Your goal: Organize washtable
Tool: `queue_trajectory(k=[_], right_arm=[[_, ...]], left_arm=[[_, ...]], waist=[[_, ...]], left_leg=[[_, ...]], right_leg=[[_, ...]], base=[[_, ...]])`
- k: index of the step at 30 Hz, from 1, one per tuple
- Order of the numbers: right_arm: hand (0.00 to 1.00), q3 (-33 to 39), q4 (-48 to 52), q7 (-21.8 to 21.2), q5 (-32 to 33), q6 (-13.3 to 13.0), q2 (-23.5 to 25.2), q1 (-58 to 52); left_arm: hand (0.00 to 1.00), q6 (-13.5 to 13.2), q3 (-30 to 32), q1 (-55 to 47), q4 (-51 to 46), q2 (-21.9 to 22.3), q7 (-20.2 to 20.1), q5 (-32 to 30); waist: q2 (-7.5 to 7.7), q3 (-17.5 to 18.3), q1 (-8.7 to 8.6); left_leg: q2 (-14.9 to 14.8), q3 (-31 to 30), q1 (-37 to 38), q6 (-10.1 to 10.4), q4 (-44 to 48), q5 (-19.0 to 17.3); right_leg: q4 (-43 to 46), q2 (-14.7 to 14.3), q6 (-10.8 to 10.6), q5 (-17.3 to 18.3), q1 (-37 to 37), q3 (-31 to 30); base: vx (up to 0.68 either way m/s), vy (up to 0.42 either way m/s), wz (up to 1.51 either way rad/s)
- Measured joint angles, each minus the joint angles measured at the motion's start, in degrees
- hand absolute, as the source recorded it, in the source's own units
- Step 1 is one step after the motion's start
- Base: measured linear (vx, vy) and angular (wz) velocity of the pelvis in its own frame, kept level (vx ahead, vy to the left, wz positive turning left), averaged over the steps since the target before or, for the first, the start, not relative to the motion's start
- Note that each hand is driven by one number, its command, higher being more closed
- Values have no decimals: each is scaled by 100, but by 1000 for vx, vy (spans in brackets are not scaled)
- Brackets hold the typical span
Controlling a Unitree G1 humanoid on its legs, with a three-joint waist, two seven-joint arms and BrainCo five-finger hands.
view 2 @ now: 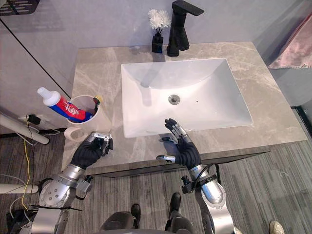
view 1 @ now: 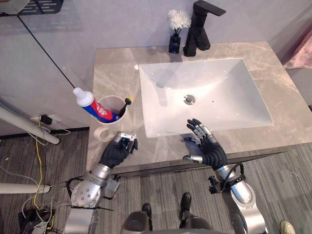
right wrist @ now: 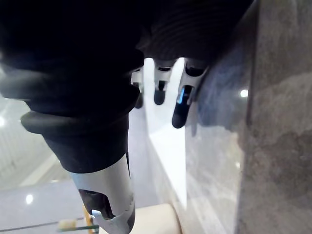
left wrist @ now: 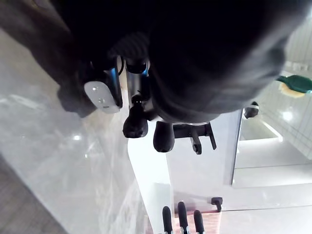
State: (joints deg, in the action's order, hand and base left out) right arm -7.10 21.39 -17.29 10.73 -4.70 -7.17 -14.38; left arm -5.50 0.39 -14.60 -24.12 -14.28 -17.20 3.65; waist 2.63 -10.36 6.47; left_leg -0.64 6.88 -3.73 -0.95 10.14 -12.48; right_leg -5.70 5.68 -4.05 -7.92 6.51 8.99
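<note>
The washtable's countertop [view 1: 112, 73] is a grey-beige slab with marble veining and a polished face. Set into it is a white rectangular sink [view 1: 229, 97] with smooth sloping walls and a round metal drain [view 1: 189, 99]. At the back edge stands a matte black, angular faucet [view 1: 199, 29]. Just beside it is a small dark vase [view 1: 174, 44] holding a white, frilly flower [view 1: 179, 18].

On the counter's left strip, beside the basin, sits a cream mug [view 1: 111, 126] with its handle turned to the front. A toothpaste tube [view 1: 95, 107] – white cap, red and blue body – leans out of it toward the left, and a dark-handled toothbrush [view 1: 126, 105] rests against the rim on the sink side.

The left hand [view 1: 117, 152] hovers at the counter's front edge, just in front of the mug. Its fingers [view 1: 128, 141] are curled in toward the palm and hold nothing. The right hand [view 1: 209, 146] is over the front strip of the counter, with its fingers [view 1: 197, 127] straight and slightly spread – reaching to the basin's front rim, thumb out to the side, empty.

A pink cloth [view 1: 302, 51] lies past the counter's right end. Grey wood-look floor [view 1: 161, 195] shows below.
</note>
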Motion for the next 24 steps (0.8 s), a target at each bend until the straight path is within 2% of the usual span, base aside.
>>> queue_trajectory(k=[6,12,18,24], right_arm=[[0,25,38,-30,0,5,3,25],[0,82,38,-38,2,14,2,23],[0,125,85,-49,5,-8,3,23],[0,180,82,-50,5,-19,4,23]], left_arm=[[100,10,81,345,216,0,138,-50],[100,6,535,460,402,4,251,26],[100,-2,909,530,460,3,274,39],[100,-16,1029,740,671,-28,366,41]], waist=[[-4,-4,23],[-14,-14,-78],[-25,-20,-84],[-31,-24,-84]], left_leg=[[-32,102,-49,5,2,-3],[-40,107,-64,6,6,-4],[-48,110,-144,6,23,-4],[-44,106,-146,6,21,-4]], right_leg=[[0,-44,38,-49,102,-104],[0,-52,38,-49,114,-112],[0,-59,39,-49,192,-115],[0,-54,39,-49,189,-108]], base=[[-3,-15,-9],[0,0,0],[0,0,0],[0,0,0]])
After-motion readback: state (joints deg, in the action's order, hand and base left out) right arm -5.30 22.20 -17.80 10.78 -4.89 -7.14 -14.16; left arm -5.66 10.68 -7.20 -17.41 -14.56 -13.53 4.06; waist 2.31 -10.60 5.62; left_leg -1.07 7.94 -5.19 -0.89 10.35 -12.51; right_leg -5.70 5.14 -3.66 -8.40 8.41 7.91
